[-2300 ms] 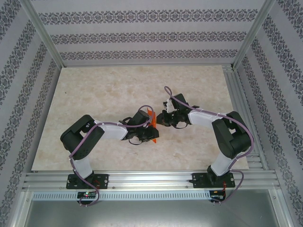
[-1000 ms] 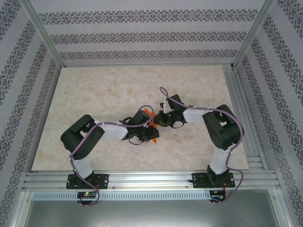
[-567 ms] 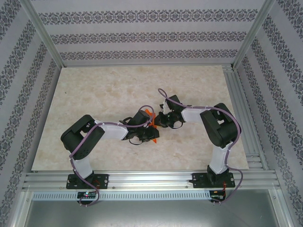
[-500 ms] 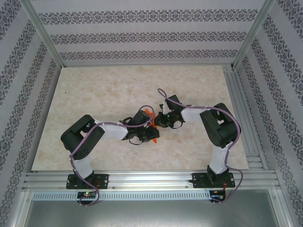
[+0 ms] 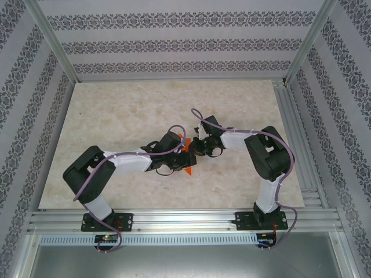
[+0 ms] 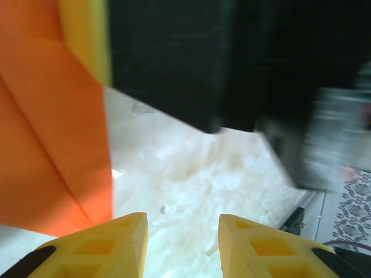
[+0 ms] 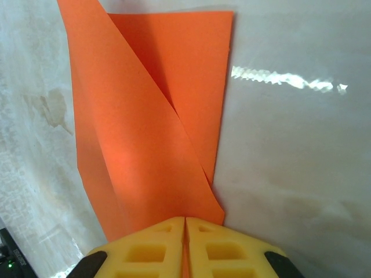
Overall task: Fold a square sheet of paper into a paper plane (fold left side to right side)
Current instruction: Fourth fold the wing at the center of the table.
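Note:
The square sheet of paper (image 7: 145,127) is bright orange, folded, with a diagonal flap over a narrower layer. My right gripper (image 7: 184,223) is shut on its near edge, holding it over the pale table. Seen from above, the paper (image 5: 187,168) stands between the two wrists at mid-table, where my right gripper (image 5: 196,152) meets my left gripper (image 5: 184,158). In the left wrist view my left gripper (image 6: 182,217) is open with only table between its yellow fingers. The paper (image 6: 52,145) lies just to their left, with a crease across it.
The marble-patterned table (image 5: 145,110) has bare room behind and to both sides of the arms. Aluminium frame rails (image 5: 174,219) run along the near edge, and patterned walls close in the sides. The right gripper's dark body (image 6: 174,58) looms close ahead of the left fingers.
My left gripper has opened and let go of the paper. The left arm's elbow has swung down and to the left. The right gripper stays shut on the paper.

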Tool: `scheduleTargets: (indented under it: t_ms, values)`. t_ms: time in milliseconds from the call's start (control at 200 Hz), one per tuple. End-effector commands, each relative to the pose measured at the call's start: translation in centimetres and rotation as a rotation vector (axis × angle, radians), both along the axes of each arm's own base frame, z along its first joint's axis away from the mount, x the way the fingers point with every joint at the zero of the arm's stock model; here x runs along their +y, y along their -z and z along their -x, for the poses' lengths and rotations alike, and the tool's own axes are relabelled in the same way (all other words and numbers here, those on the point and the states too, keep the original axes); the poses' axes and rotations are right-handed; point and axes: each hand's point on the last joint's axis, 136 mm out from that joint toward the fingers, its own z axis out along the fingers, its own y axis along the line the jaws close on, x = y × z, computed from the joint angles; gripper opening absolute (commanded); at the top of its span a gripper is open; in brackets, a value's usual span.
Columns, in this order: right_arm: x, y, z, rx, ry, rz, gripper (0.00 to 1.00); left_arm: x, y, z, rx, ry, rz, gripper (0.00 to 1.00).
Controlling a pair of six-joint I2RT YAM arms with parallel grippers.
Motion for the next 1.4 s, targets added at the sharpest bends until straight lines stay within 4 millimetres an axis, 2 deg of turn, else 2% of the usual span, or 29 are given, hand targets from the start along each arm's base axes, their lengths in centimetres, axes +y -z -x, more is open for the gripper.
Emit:
scheduleTargets:
  t_ms: [0, 160, 375, 624, 869, 1124, 1314, 1394]
  values:
    - [-1.2, 2.4, 0.5, 0.025, 0.006, 0.097, 0.1, 1.0, -1.9, -1.2, -0.058, -0.026, -0.004, 0.39]
    - [-1.0, 2.3, 0.6, 0.024, 0.002, 0.096, 0.1, 2.7, -1.6, -3.3, -0.055, -0.084, 0.011, 0.37]
    - [-0.9, 2.2, 0.6, 0.023, -0.003, 0.095, 0.1, 2.2, -1.6, -6.2, -0.07, -0.092, 0.039, 0.35]
    - [-0.6, 2.0, 0.6, 0.02, -0.01, 0.091, 0.1, 1.8, -0.7, -8.4, -0.062, -0.121, 0.041, 0.32]
    - [-0.5, 2.0, 0.7, 0.019, -0.017, 0.09, 0.1, 3.0, 1.7, -9.4, -0.026, -0.18, -0.01, 0.28]
    - [-0.4, 1.9, 0.7, 0.019, -0.019, 0.092, 0.1, 3.1, 3.0, -9.8, -0.018, -0.184, -0.024, 0.28]
    - [-0.4, 1.9, 0.7, 0.018, -0.023, 0.096, 0.1, 3.9, 4.5, -9.8, 0.005, -0.214, -0.047, 0.26]
    - [-0.4, 1.9, 0.7, 0.019, -0.022, 0.097, 0.11, 3.9, 4.3, -9.9, 0.002, -0.23, -0.01, 0.24]
